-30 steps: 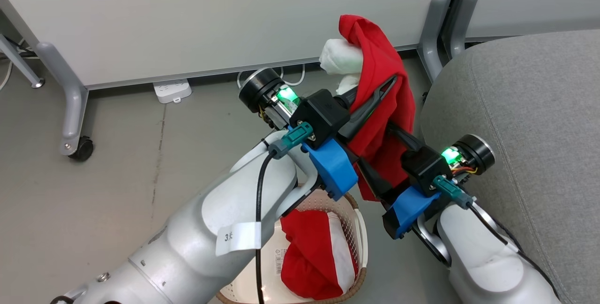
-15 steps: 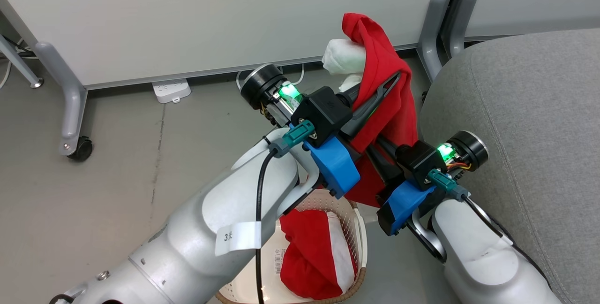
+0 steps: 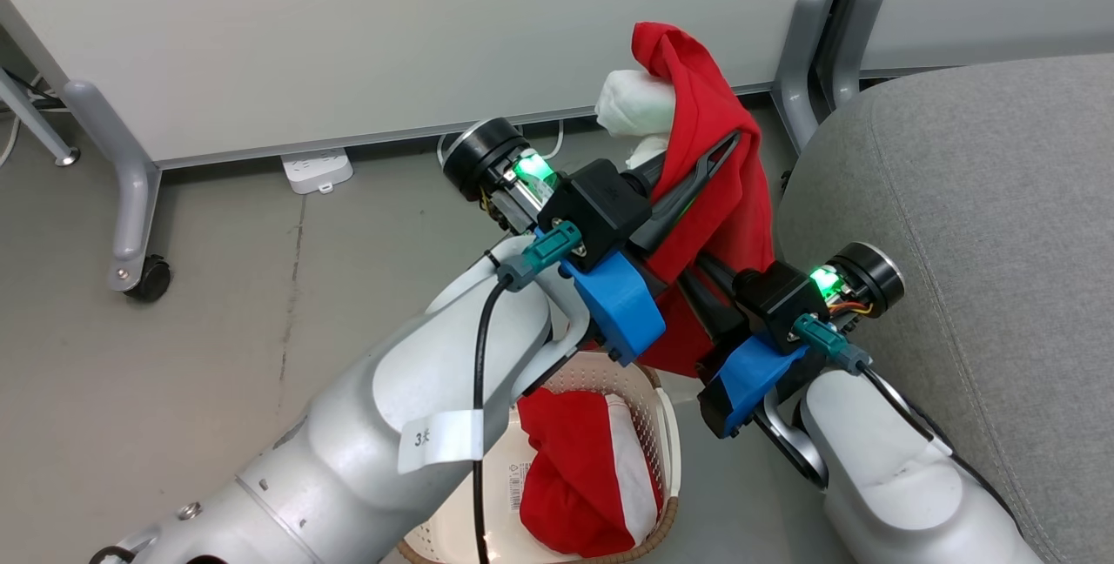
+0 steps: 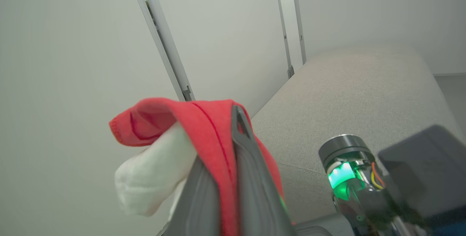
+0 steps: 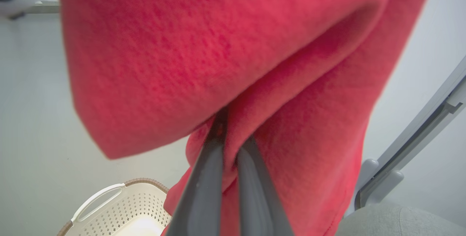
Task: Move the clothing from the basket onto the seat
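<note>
Left: basket (image 3: 672, 425) on the floor (image 3: 218, 329), with 1 red-and-white garment (image 3: 566, 477) inside. Centre: left end effector (image 4: 222, 156) and right end effector (image 5: 233, 145), each clamped tight on a 2nd red garment (image 3: 727, 181) held above the basket. Right: grey seat (image 3: 975, 198), just beside the held garment.

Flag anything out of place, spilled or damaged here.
Nothing stands out. The red fabric garment with white trim hangs, pinched by the left gripper and right gripper; a second red garment lies inside the cream-white perforated plastic basket.
</note>
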Robot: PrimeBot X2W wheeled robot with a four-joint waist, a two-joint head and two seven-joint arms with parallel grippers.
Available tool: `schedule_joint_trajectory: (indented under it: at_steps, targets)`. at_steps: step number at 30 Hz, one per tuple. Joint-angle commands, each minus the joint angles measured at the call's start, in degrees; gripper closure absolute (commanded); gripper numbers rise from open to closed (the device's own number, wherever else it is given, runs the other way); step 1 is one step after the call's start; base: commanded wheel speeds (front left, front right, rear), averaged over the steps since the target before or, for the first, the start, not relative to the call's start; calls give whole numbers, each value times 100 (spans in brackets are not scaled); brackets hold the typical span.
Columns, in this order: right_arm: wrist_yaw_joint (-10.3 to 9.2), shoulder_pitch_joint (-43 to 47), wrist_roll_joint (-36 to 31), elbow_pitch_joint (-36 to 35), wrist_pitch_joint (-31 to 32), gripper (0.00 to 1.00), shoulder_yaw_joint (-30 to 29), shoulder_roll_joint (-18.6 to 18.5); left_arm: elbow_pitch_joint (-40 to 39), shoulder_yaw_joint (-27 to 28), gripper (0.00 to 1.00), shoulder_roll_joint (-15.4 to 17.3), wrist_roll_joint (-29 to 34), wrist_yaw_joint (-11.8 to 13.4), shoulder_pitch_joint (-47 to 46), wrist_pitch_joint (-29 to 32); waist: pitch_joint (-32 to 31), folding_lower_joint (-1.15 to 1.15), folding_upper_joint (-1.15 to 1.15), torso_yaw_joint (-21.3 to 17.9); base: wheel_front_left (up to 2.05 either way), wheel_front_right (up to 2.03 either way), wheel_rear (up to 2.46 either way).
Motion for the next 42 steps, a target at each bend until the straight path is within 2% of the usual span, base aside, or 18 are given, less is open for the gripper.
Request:
schedule_joint_trajectory:
  at_steps: [1, 2, 16, 24, 42]
  targets:
    - [1, 12, 35, -27, -22, 100, 8, -14, 19, 52, 69, 14, 42, 21, -6, -29, 1, 0, 0, 1, 0, 0, 0]
    - [1, 15, 48, -43, -22, 100, 12, -14, 45, 48, 0, 23, 62, 59, -20, -29, 4, 0, 0, -1, 0, 0, 0]
    - [1, 118, 82, -204, -22, 100, -37, -49, 103, 73, 0, 106, 108, 103, 42, -29, 26, 0, 0, -69, 0, 0, 0]
    - [1, 172, 93, -332, -22, 100, -248, -18, 70, 65, 0, 154, 129, 114, 81, -28, 118, 0, 0, -236, 0, 0, 0]
    - [1, 371, -40, -887, -23, 100, -1239, 1, 21, -117, 0, 299, 114, 139, 38, 47, 571, 0, 0, -1133, 0, 0, 0]
